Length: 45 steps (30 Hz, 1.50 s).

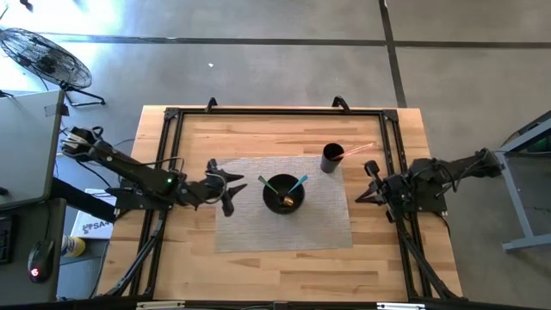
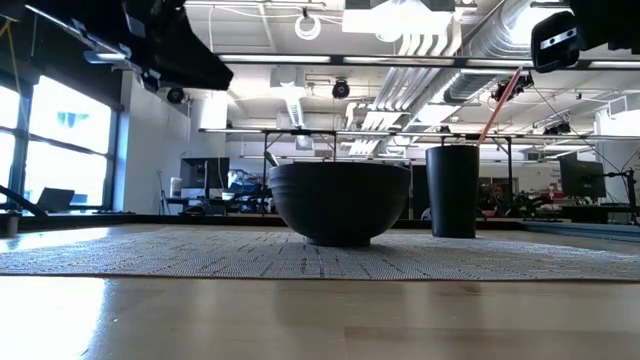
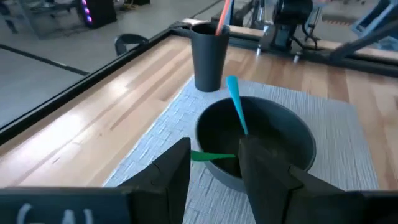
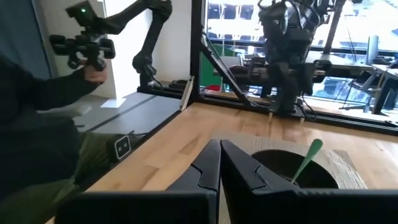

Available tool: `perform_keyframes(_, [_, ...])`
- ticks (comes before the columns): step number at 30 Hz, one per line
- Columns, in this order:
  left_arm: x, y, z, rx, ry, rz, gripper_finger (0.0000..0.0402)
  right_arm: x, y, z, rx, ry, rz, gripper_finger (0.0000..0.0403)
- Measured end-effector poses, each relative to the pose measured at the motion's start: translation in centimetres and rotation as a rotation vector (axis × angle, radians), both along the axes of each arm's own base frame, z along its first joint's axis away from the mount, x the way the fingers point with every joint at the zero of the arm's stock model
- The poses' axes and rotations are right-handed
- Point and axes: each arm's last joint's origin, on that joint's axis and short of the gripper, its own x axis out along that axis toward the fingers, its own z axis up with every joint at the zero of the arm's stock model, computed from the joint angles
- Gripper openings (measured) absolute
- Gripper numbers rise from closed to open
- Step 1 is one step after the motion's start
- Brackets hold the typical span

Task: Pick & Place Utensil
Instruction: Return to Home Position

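Gray mat (image 1: 327,226) laid on the wooden desk (image 1: 198,138). Black bowl (image 1: 283,195) set at mat centre. Blue fork (image 1: 298,183) and a green utensil (image 1: 263,182) leaned inside it, handles over the rim. Left hand (image 1: 232,193) raised over the mat's left edge, near the bowl, fingers narrowly parted, nothing gripped. Right hand (image 1: 366,183) raised off the mat's right edge, fingers closed together, empty. Farther back, black cup (image 1: 332,159) stood upright at the mat's far right corner, orange straw (image 1: 357,151) tilted in it.
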Motion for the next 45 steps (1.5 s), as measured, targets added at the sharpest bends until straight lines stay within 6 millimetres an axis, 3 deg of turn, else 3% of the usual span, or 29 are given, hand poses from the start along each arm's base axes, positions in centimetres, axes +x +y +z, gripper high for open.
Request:
perform_keyframes(4, [-1.2, 0.5, -0.4, -0.008, -0.022, 0.005, 0.0135, 0.1, -0.3, -0.3, 0.001, 0.030, 0.006, 0.0001])
perform_keyframes(8, [-1.8, 0.8, -0.4, -0.031, -0.055, 0.033, 0.0135, 0.4, -0.8, -0.4, 0.005, 0.004, -0.095, 0.0002])
perform_keyframes(18, [-1.9, 0.8, -0.9, -0.061, -0.051, 0.055, 0.0135, 0.9, -0.7, -4.7, 0.005, -0.026, -0.098, 0.0004])
perform_keyframes(34, [-1.9, 0.8, -1.0, -0.024, -0.031, 0.030, 0.0135, 0.9, -0.8, -5.9, 0.007, 0.001, -0.137, 0.0006])
perform_keyframes(40, [-2.5, 0.7, -2.9, 0.015, -0.107, -0.118, 0.0126, 0.9, -0.8, -5.9, 0.005, 0.001, -0.137, 0.0003])
perform_keyframes(45, [-3.9, 1.1, -4.8, 0.059, -0.141, -0.238, 0.0076, 0.9, -0.8, -5.9, 0.005, 0.001, -0.137, 0.0007])
